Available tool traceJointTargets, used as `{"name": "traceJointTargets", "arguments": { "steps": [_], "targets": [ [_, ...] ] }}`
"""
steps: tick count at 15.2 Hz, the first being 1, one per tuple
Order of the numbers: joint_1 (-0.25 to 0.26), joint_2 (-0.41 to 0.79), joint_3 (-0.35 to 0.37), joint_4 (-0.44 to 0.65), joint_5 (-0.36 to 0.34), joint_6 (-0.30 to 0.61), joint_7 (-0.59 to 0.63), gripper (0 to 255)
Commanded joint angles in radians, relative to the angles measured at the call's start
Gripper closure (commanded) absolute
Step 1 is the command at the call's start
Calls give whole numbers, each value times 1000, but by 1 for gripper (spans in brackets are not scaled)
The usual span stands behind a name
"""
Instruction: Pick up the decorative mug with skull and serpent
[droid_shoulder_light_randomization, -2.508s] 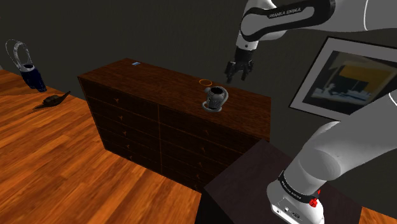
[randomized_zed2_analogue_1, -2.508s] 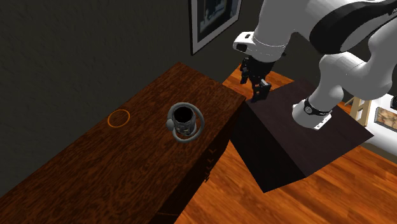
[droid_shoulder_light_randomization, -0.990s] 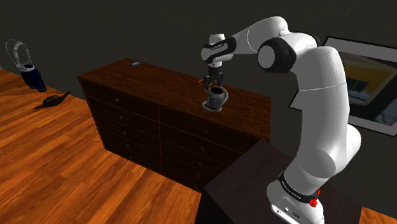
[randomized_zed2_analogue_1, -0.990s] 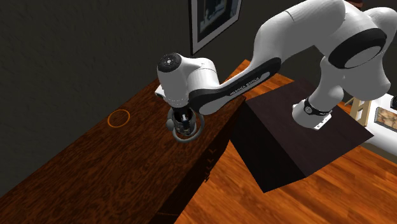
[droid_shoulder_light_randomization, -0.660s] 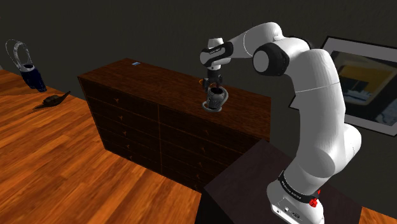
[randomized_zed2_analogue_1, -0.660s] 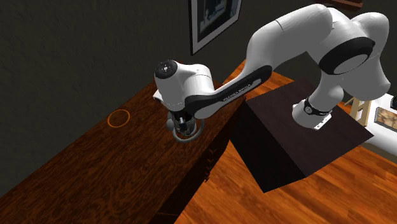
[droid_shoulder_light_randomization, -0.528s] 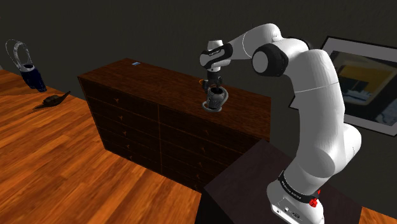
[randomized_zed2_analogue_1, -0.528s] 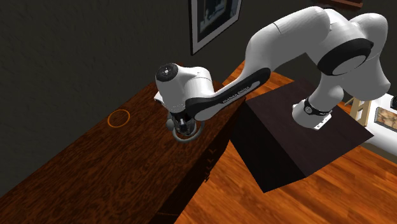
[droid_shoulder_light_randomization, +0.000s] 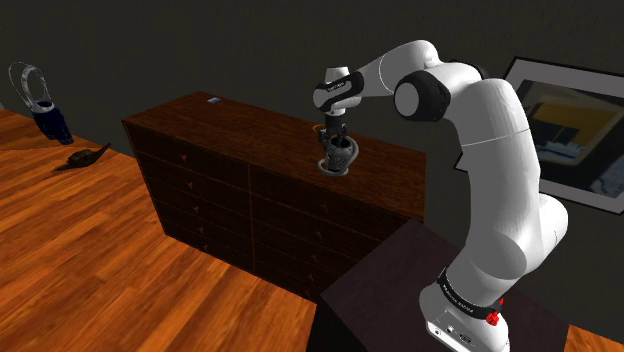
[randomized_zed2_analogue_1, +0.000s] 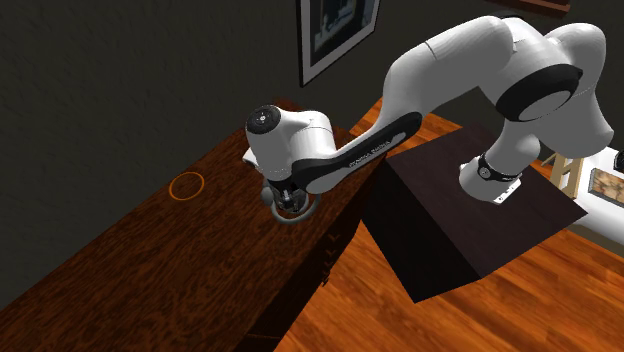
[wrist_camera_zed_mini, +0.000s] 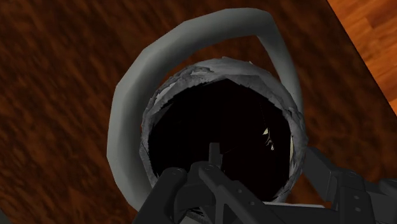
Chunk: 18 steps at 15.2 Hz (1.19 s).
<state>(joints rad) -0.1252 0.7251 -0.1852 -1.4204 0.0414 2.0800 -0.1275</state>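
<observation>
A dark grey mug (droid_shoulder_light_randomization: 339, 156) with a rough rim and a looping grey handle (wrist_camera_zed_mini: 127, 121) stands upright on the dark wooden dresser (droid_shoulder_light_randomization: 230, 130). In the second exterior view the white wrist covers most of the mug (randomized_zed2_analogue_1: 291, 213). My gripper (droid_shoulder_light_randomization: 336, 140) points straight down onto it. In the wrist view my gripper (wrist_camera_zed_mini: 296, 184) has one finger (wrist_camera_zed_mini: 210, 184) inside the black hollow and the other finger (wrist_camera_zed_mini: 347, 191) outside, still open with the mug's wall (wrist_camera_zed_mini: 222, 63) between them.
A thin orange ring (randomized_zed2_analogue_1: 186, 185) lies on the dresser top (randomized_zed2_analogue_1: 180, 270) beyond the mug. A small pale item (droid_shoulder_light_randomization: 214, 100) sits at the dresser's far corner. The dark stand (droid_shoulder_light_randomization: 400, 290) adjoins the dresser. Framed pictures (droid_shoulder_light_randomization: 560, 130) hang on the wall.
The arm swung from near the stand over to the mug and lowered its hand onto the rim. The mug has stayed in place.
</observation>
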Motion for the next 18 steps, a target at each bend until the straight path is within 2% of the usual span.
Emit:
{"name": "traceJointTargets", "arguments": {
  "steps": [1, 5, 18],
  "targets": [
    [0, 2, 0, -1, 0, 0, 0, 255],
    [-1, -1, 0, -4, 0, 1, -1, 255],
    [3, -77, -9, 49, -10, -128, -4, 255]
  ]
}}
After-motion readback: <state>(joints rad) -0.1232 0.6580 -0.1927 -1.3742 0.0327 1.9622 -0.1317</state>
